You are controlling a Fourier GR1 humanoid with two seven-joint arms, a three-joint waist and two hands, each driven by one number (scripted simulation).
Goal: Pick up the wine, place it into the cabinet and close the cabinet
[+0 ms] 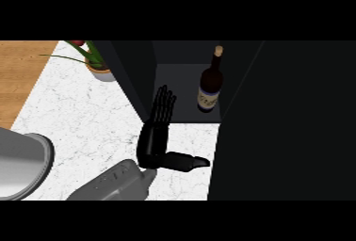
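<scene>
Head view shows my left hand (158,127) open, fingers straight by the dark cabinet (236,141) opening. Inside stands the dark glass wine bottle (210,87), upright. Closing carelessly, I might knock it over or catch my fingers.

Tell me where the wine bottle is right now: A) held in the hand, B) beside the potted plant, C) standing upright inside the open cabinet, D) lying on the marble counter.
C: the wine bottle stands upright on the floor of the cabinet, apart from the open hand, whose straight fingers point toward the cabinet opening.
</scene>
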